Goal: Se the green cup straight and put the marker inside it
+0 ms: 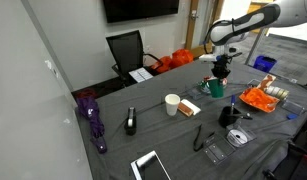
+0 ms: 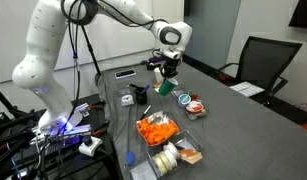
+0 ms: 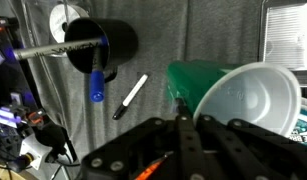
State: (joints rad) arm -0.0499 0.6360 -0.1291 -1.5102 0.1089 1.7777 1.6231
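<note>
The green cup (image 1: pixel 214 87) has a dark green outside and a white inside. It hangs tilted just under my gripper (image 1: pixel 221 70), above the grey table, and shows in both exterior views (image 2: pixel 166 88). In the wrist view its green wall (image 3: pixel 193 78) and white inside (image 3: pixel 248 100) fill the right side. My gripper (image 3: pixel 180 108) looks shut on the cup's rim. The marker (image 3: pixel 130 96), white with a black cap, lies flat on the table left of the cup, apart from it.
A black holder (image 3: pixel 105 40) with a blue pen stands near the marker. A white paper cup (image 1: pixel 172 104) stands mid-table. An orange bag (image 1: pixel 261 98) and snack packs lie beside the cup. A purple umbrella (image 1: pixel 91 115), a tablet (image 1: pixel 150 165) and a chair (image 1: pixel 128 50) are farther off.
</note>
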